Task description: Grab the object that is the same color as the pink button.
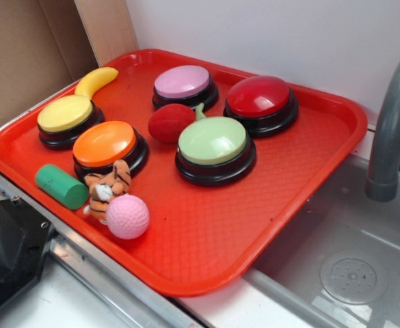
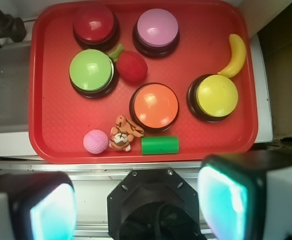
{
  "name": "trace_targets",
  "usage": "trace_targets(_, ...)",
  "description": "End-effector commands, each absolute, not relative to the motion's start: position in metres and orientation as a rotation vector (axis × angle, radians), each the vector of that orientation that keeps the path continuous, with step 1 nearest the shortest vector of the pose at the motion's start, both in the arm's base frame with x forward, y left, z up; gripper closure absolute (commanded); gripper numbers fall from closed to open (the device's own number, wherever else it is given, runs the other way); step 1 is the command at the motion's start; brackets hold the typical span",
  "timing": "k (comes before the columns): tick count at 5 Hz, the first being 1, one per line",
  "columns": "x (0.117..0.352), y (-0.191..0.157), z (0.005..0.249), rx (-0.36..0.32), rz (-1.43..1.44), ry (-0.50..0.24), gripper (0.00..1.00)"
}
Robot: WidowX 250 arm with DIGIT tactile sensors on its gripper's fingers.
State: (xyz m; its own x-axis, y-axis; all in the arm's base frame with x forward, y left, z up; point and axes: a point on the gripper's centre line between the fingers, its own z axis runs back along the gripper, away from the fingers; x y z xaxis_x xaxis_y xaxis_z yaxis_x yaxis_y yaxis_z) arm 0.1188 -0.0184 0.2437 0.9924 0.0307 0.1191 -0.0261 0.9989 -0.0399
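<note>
Unlabelled, the pink ball (image 2: 96, 141) touches the tiger toy (image 2: 124, 134); jaws apart, empty.

The exterior camera looks down slantwise at the red tray (image 1: 323, 164) from close by; the wrist camera hangs high above, looking straight down on the same tray (image 2: 46, 90).

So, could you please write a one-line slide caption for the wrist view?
Wrist view: open fingers above a red tray with five buttons; pink ball beside the toy tiger.
</note>
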Motion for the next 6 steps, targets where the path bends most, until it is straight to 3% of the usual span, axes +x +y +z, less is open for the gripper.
trace_targets(1, 0.119, -0.018, 0.244, -0.038, 0.028, -0.120, 0.00)
trace_targets(2, 0.126, -0.046, 0.220, -0.095, 0.067, -0.111, 0.00)
trace_targets(3, 0.132, -0.062, 0.195, -0.097, 0.112, -0.104, 0.00)
trace_targets(6, 0.131, -0.090, 0.084, -0.004, 0.419, -0.025, 0.00)
